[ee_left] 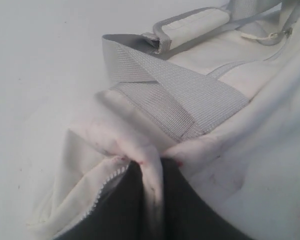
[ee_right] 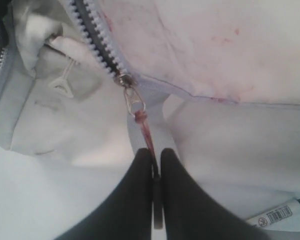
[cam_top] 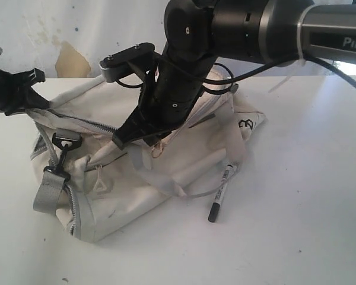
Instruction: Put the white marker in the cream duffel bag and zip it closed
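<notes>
Marker (cam_top: 221,193) just right of bag (cam_top: 124,190)

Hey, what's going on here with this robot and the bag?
Two robot arms are working on the cream duffel bag. The left gripper pinches a fold of the bag's fabric at one end, while the right gripper is shut on the reddish pull cord of the zipper. The white marker lies on the table beside the bag, not yet inside.
</notes>
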